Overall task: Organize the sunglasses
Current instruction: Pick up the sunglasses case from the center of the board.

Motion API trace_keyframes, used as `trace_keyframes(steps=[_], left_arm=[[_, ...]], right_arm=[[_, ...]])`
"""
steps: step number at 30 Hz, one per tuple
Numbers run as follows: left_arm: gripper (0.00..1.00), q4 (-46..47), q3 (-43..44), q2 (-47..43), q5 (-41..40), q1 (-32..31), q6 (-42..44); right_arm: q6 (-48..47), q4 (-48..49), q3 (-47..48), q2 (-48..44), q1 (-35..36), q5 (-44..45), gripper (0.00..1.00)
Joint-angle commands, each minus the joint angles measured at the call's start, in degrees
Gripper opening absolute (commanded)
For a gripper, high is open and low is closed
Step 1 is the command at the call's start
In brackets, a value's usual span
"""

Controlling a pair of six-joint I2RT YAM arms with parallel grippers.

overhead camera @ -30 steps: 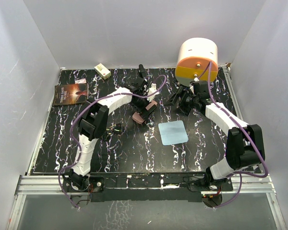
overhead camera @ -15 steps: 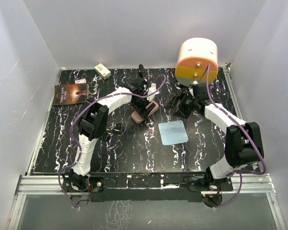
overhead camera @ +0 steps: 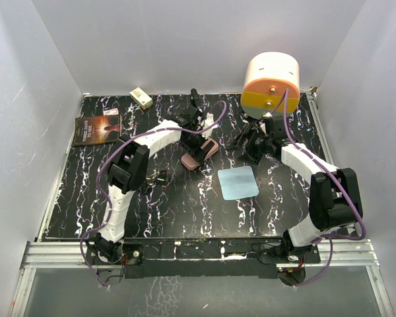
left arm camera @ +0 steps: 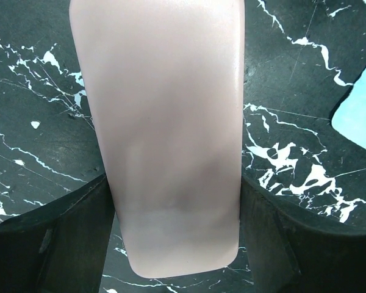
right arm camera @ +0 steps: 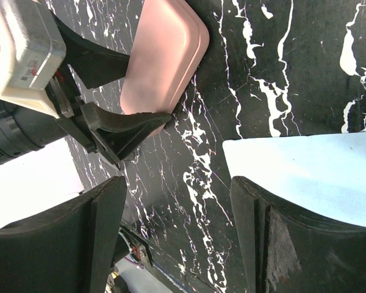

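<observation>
The sunglasses (overhead camera: pixel 160 176), small and dark-framed with yellow-green glints, lie on the black marbled table (overhead camera: pixel 185 211) beside the left arm's elbow, apart from both grippers. My left gripper (overhead camera: pixel 202 142) (left arm camera: pixel 174 189) is at the pink oblong case (overhead camera: pixel 197 157) (left arm camera: pixel 165 122) (right arm camera: pixel 165 55), its two fingers pressed against the case's long sides near one end. My right gripper (overhead camera: pixel 245 144) (right arm camera: pixel 177 210) hangs open to the right of the case, over bare table at the edge of the light blue cloth (overhead camera: pixel 238 182) (right arm camera: pixel 305 165), with nothing between its fingers.
A white and orange drum-shaped appliance (overhead camera: pixel 270 82) stands at the back right, just behind the right gripper. A dark book (overhead camera: pixel 96 128) lies at the back left and a small cream box (overhead camera: pixel 141 98) by the back wall. White walls enclose the table.
My left gripper's fingers have closed in from wide open onto the pink case's sides. The right gripper has shifted slightly down and stays open.
</observation>
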Motion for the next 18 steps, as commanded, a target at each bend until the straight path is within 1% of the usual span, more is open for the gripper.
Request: trace_keyframes(steps=[1,8,10,14,18], left_arm=[[0.0,0.05,1.58,-3.98,4.77,1.12,-3.62],[0.0,-1.09,5.5,-5.96,25.67,6.54,-11.22],[0.0,-1.22,6.02,-5.99,29.14,7.51,-13.0],[0.0,-1.79,5.59,-6.13,33.54,8.21,-13.22],[0.0,2.12,2.76,-6.98,42.73,10.08,-18.58]], right_arm=[[-1.36,3.46,-0.13,-0.21,-0.85,-0.4,0.75],[-3.13,3.58,-0.06,-1.38,-2.14,-0.73,0.75],[-3.35,3.72,-0.07,-1.61,-2.5,-0.88,0.75],[-3.39,4.08,-0.22,-1.27,-2.69,-1.73,0.74],[-3.2,7.36,-1.74,-1.79,-2.67,-4.13,0.74]])
